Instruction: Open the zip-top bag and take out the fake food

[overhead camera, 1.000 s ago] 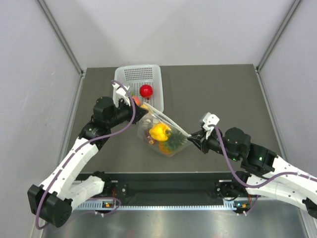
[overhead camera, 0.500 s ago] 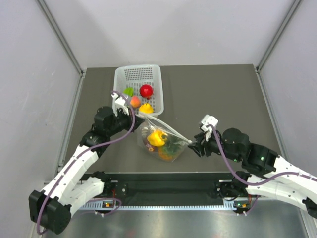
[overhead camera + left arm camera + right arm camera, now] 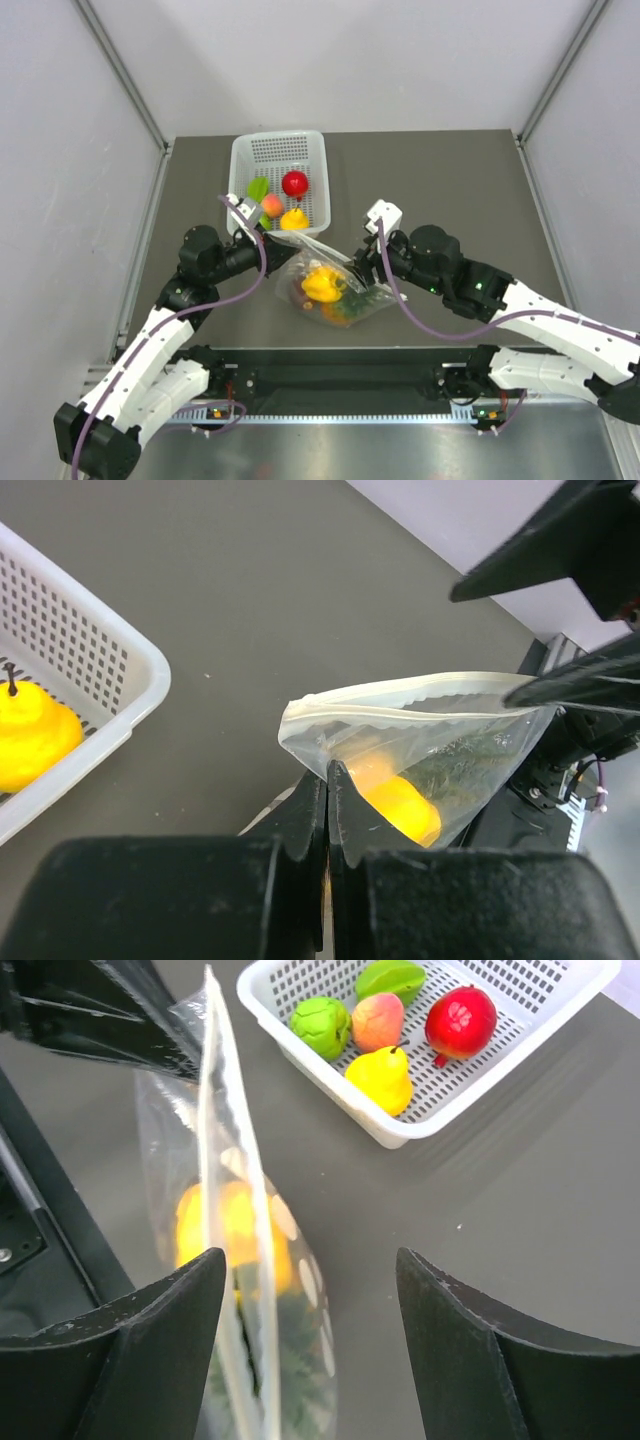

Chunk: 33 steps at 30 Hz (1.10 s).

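Centre-left, the left gripper (image 3: 327,780) is clamping the zip-top bag (image 3: 340,302) by its corner, anchoring it just below the basket (image 3: 243,160). The fake food (image 3: 318,283) is sitting inside, mid-frame. To the right, the right gripper (image 3: 310,1260) is closing, having let go of its corner and swung in over the zip edge.

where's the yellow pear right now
In the top view, the yellow pear sits in the white basket at its near rim, right of the peach piece.
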### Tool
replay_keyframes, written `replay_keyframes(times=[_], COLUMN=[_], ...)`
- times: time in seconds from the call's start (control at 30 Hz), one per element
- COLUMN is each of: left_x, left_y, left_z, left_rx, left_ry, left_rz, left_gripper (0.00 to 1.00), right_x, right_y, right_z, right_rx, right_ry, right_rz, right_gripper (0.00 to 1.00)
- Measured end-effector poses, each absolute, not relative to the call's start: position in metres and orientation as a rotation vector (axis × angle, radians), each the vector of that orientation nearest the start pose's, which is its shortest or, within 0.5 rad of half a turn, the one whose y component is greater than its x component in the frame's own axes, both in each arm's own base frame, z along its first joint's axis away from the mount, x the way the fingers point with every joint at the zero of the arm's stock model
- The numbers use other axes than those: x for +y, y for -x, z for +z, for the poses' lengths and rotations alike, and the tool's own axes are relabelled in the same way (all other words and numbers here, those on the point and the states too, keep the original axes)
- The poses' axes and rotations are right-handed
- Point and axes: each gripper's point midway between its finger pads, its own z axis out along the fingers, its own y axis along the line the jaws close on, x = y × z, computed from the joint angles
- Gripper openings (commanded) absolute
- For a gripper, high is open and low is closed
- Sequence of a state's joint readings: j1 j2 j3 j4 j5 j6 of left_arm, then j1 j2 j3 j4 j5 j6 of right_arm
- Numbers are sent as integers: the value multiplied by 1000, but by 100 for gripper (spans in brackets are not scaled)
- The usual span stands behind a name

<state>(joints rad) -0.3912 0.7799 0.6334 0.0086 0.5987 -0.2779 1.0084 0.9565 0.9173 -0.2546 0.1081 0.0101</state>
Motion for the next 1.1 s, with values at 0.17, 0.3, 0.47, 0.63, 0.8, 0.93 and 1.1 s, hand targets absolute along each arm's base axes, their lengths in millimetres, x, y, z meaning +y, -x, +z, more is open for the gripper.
replay_keyframes(times=[0.17,0.3,0.47,0.63,0.8,0.93,1.1], left_x=[-213,-215,-216,-217,-219,-220,-221], left_y=[-221,-219,-218,-216,-213,-210,-209], left_z=[256,259,261,262,264,266,268], left_rx=[1678,1660,1646,1643,1632,1622,1607], left_ry=[-587,-603,-615,-624,-641,-653,-663], left_rz=[-1021,-1033,-1043,-1051,-1071,-1086,-1092], left_gripper=[0,0,0,0,0,0,0], right_x=[280,280,285,293,299,303,310], right_y=[-211,-213,-206,-200,-201,-204,-204], right_z=[267,271,270,265,259,251,242], right_rx=[1701,1687,1679,1681,1691,1700,1715], right_ry=[838,834,873,917,935,943,969], right_rz=[598,615,665,709,719,719,733], right_gripper=[68,66,66,65,63,58,31])
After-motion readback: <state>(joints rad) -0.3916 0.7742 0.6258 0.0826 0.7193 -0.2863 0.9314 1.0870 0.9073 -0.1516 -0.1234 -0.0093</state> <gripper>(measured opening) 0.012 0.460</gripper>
